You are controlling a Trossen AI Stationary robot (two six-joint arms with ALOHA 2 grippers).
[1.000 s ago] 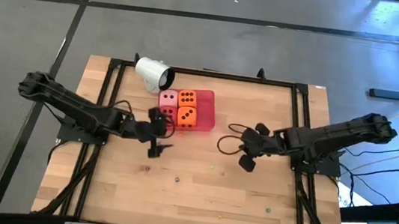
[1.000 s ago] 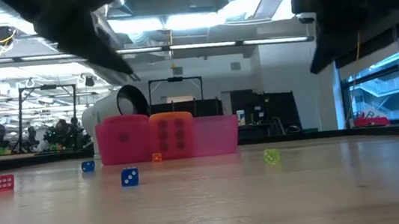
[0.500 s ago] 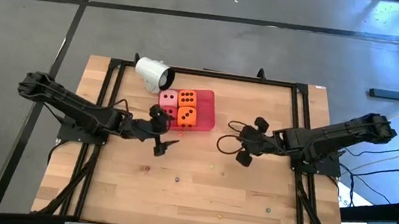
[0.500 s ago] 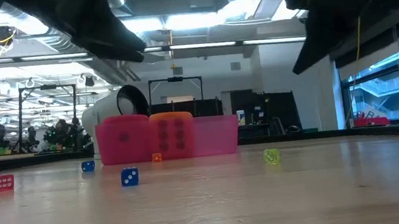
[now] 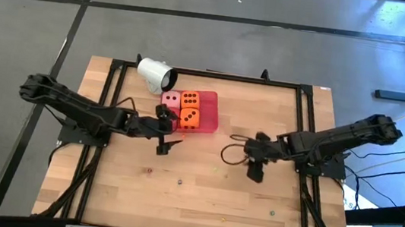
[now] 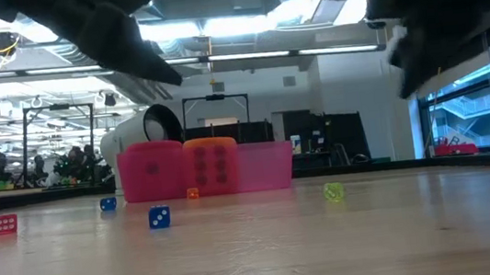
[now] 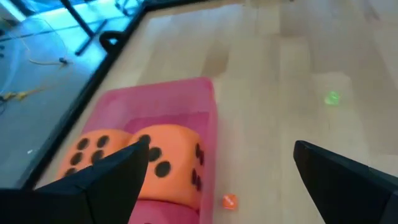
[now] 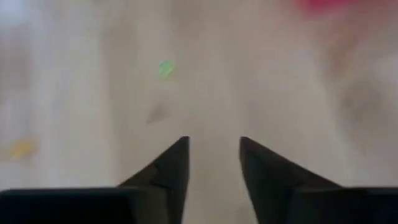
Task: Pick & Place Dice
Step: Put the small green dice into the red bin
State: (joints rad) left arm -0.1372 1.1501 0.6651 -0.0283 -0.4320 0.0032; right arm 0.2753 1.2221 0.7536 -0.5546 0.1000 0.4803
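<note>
The dice sit in a flat red tray (image 5: 206, 118) at the table's far middle: a pale pink one, a deeper pink one and two orange ones (image 5: 189, 99) (image 5: 189, 117), also seen as orange cubes (image 7: 165, 165) in the left wrist view. My left gripper (image 5: 162, 129) hovers wide open at the tray's near left corner, one finger over the tray's edge, touching nothing. My right gripper (image 5: 255, 159) hangs above bare wood to the right of the tray. Its fingers (image 8: 213, 152) stand apart with nothing between them.
A white cup (image 5: 154, 72) lies on its side beyond the tray. Tiny dice are scattered on the wood: red (image 6: 5, 223), blue (image 6: 159, 218), green (image 6: 334, 192), orange (image 7: 229, 200). A black cable loop (image 5: 233, 149) lies by my right gripper. Bare wood stretches toward the near edge.
My right gripper has rolled about its wrist and tipped further down, shifting slightly toward the near edge. My left gripper has turned a little toward the tray. The dice and the tray have not moved.
</note>
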